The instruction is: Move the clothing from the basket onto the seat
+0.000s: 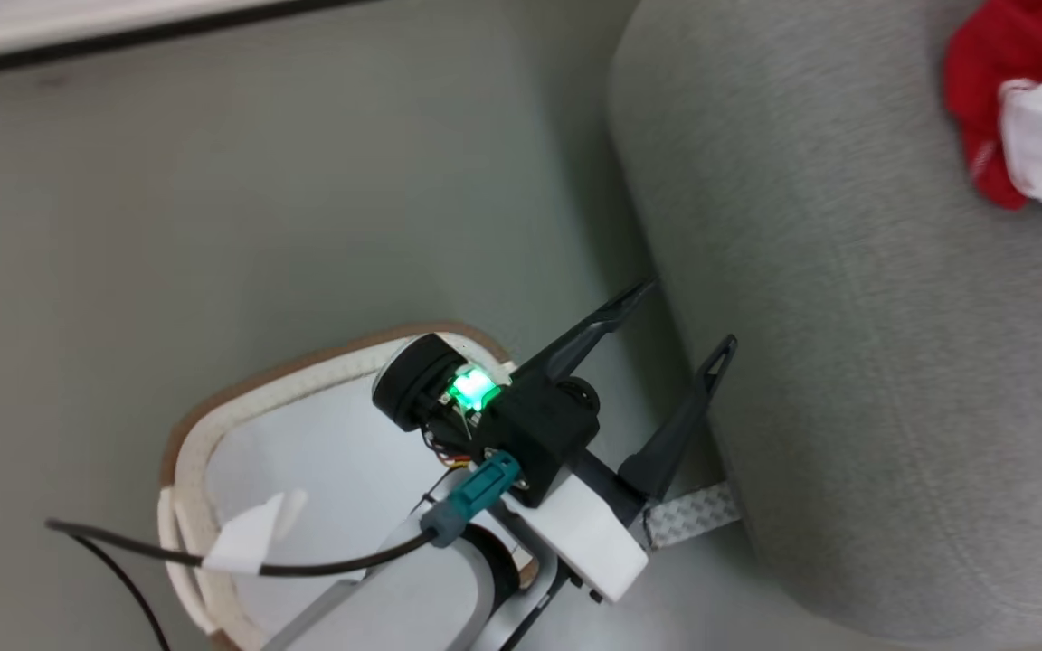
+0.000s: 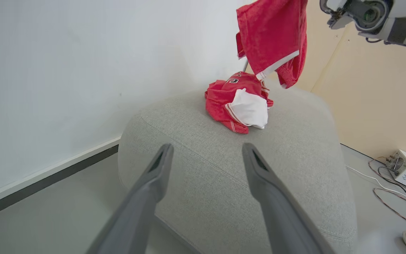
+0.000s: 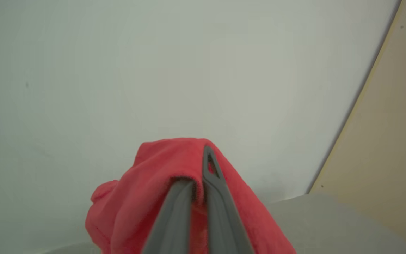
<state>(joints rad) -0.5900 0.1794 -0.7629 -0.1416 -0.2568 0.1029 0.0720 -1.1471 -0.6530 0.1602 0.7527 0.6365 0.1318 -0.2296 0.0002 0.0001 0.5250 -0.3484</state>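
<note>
Two soft bright red fabric garments with white trim are in view. The hanging red garment (image 2: 271,38), its top cut off, is pinched in the clenched right gripper (image 3: 198,169). The crumpled red garment (image 2: 236,102) lies on the one large light grey upholstered seat (image 2: 224,183), beyond the left gripper (image 2: 207,147), whose jaws are spread and empty. Behind those jaws, the one cream perforated plastic basket with a brown rim (image 1: 322,366), half hidden by the arm, holds a pale bluish-white sheet (image 1: 304,452).

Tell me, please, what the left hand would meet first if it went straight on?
Most likely the seat: the left hand points at its near edge, short of the clothing lying there.
</note>
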